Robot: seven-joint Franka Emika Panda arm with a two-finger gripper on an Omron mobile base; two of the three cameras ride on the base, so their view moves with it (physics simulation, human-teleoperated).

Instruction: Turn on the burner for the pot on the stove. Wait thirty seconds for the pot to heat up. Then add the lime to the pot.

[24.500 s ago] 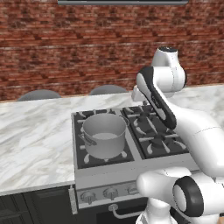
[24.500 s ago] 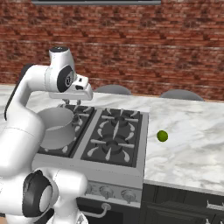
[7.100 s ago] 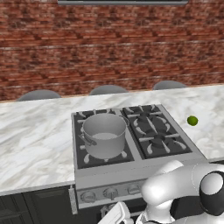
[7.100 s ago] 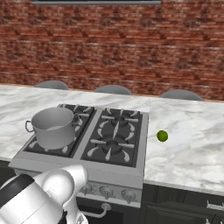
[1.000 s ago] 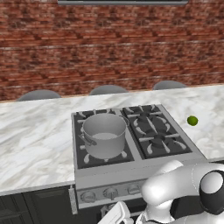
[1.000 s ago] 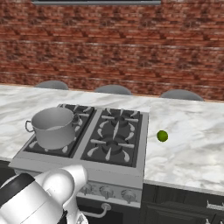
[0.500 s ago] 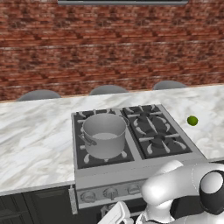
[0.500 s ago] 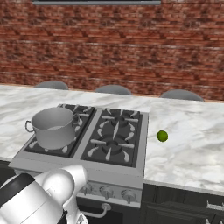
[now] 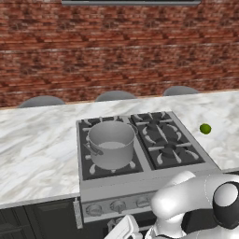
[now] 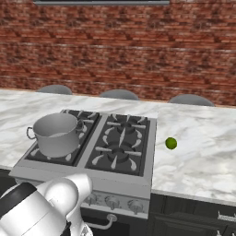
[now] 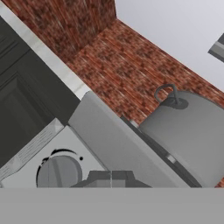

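Dark pincer (image 11: 111,177) pinched shut on nothing, parked by a round steel knob (image 11: 59,173); nothing's budged for a second, so probably waiting out the heat. Grey brushed-metal stockpot (image 9: 111,144) sits on the steel cooktop (image 9: 186,161), small green lime (image 9: 205,129) on marble beside it.

In my left base view, my own white arm (image 9: 196,205) fills the lower right and covers the right end of the stove's (image 9: 140,189) front panel, so I can't count every knob there. In my right base view, the arm hides the panel's left end at lower left. In my hand view, my fingertips (image 11: 111,177) at bottom centre are cut by the lower edge, the knob (image 11: 59,173) beside them is cropped, and the pot (image 11: 188,131) runs off the right edge
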